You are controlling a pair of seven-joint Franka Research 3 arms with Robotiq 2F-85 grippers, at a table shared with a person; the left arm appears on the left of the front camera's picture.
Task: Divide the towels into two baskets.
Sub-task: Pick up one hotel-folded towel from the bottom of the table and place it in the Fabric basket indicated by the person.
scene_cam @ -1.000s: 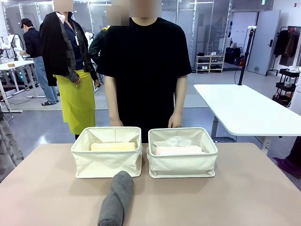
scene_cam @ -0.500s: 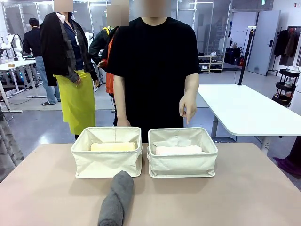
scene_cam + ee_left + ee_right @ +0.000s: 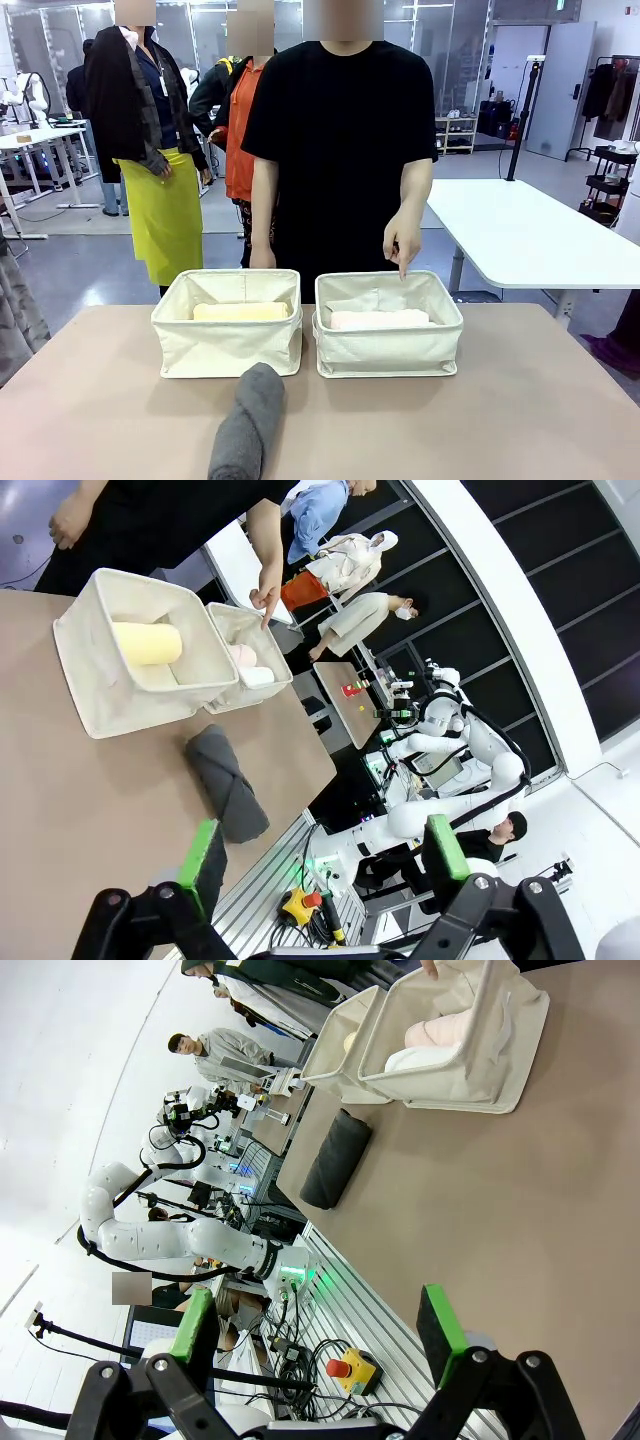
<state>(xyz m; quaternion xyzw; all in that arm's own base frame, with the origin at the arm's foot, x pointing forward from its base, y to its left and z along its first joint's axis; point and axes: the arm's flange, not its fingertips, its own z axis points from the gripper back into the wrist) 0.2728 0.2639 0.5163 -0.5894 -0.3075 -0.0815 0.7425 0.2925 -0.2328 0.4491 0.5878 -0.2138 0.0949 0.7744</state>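
Two cream baskets stand side by side at the table's far side. The left basket (image 3: 225, 345) holds the pale yellow towel (image 3: 240, 311). The right basket (image 3: 388, 350) holds a pale roll (image 3: 380, 319); the left wrist view shows a pink towel (image 3: 243, 657) and a white towel (image 3: 258, 675) in it. The dark grey towel (image 3: 248, 425) lies on the table before the baskets. A person's hand (image 3: 402, 243) points down over the right basket. My left gripper (image 3: 322, 855) and right gripper (image 3: 315, 1325) are open, empty, and well short of the grey towel (image 3: 336, 1158).
The person stands behind the baskets at the table's far edge. Other people stand farther back. A white table (image 3: 520, 235) stands at the right behind. Bare tabletop (image 3: 480, 420) lies on both sides of the grey towel.
The person's hand has come down slightly to point over the right basket. People in the background have shifted. Towels and baskets have not moved.
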